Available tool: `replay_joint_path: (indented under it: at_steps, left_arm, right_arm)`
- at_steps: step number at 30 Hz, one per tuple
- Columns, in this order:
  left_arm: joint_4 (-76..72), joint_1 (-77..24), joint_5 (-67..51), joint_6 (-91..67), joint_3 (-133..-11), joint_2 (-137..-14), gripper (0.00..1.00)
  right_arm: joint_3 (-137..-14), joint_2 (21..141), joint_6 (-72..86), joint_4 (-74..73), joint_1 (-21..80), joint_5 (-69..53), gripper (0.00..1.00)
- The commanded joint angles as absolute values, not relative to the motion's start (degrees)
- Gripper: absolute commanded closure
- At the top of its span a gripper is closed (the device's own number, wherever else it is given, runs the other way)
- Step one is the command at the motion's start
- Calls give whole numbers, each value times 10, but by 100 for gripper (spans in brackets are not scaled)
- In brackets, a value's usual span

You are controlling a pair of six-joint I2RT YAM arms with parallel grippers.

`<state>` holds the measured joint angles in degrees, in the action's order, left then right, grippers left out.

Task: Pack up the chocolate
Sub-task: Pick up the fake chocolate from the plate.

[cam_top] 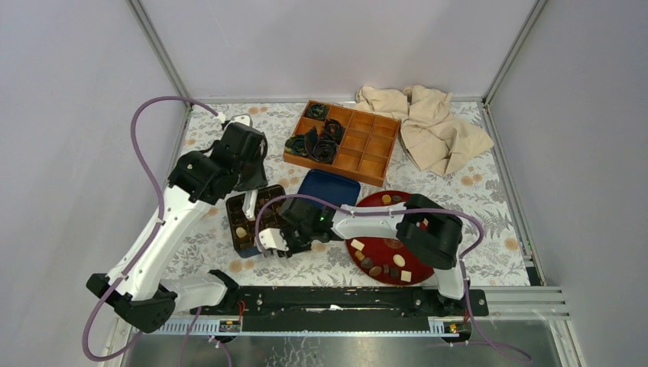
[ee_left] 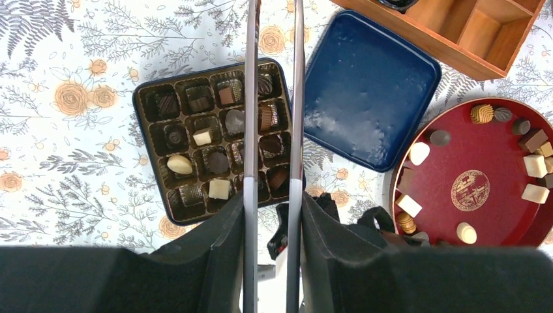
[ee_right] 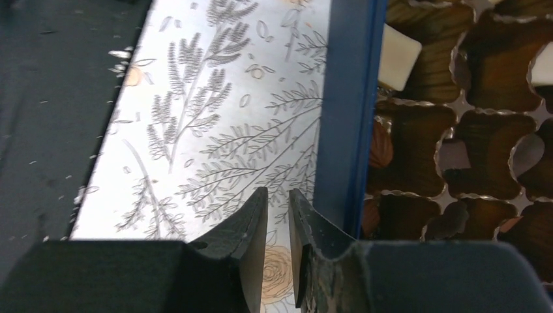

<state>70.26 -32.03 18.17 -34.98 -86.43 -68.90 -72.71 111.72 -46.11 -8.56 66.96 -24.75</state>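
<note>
Beside box (ee_right: 343, 111), right fingers (ee_right: 251, 228) slightly apart

Pale lilac walls (cam_top: 306, 46) enclose a floral-clothed table (cam_top: 504, 205).

Left fingers (ee_left: 251, 98) run off the top edge, tips unseen; anything held there can't be told. They hide thin strips of tray (ee_left: 139, 130). Plate (ee_left: 450, 169) cut by right edge, wooden box (ee_left: 443, 47) by top. Top view: right arm (cam_top: 374, 222) covers plate's middle; chocolates (cam_top: 399, 261) there too small to type.
</note>
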Motion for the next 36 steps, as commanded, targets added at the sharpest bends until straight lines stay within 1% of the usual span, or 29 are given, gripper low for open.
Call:
replay_joint_path:
  at_steps: [1, 5, 12, 20, 23, 25, 27, 31, 34, 35, 36]
  left_arm:
    - [682, -306, 176, -314, -878, -665, 62]
    - [691, -303, 181, -319, -871, -646, 62]
    - [715, -303, 192, -334, -853, -620, 63]
    - [717, -303, 166, -349, -830, -586, 63]
    - [708, -303, 143, -350, -822, -572, 63]
    - [700, -303, 122, -348, -817, -564, 63]
    - [687, -303, 89, -346, -808, -553, 63]
    - [647, -303, 11, -342, -771, -531, 64]
    - [591, -304, -78, -342, -726, -512, 64]
    - [570, -304, -107, -342, -709, -508, 64]
    - [551, -304, -135, -343, -693, -504, 65]
  right_arm:
    - [-760, 1134, -419, -42, 668, -176, 74]
    - [-766, 1137, -399, -26, 656, -142, 74]
    - [-777, 1134, -354, -6, 605, -124, 74]
    - [-832, 1174, -225, 42, 561, -97, 75]
    - [-850, 1177, -195, 33, 547, -126, 74]
    - [-848, 1158, -185, 18, 535, -176, 74]
    - [-832, 1115, -182, 4, 519, -251, 73]
    - [-815, 1012, -239, -132, 455, -396, 71]
    - [-836, 944, -343, -315, 392, -481, 69]
    - [-844, 928, -387, -404, 371, -493, 68]
    - [-848, 914, -426, -461, 350, -495, 65]
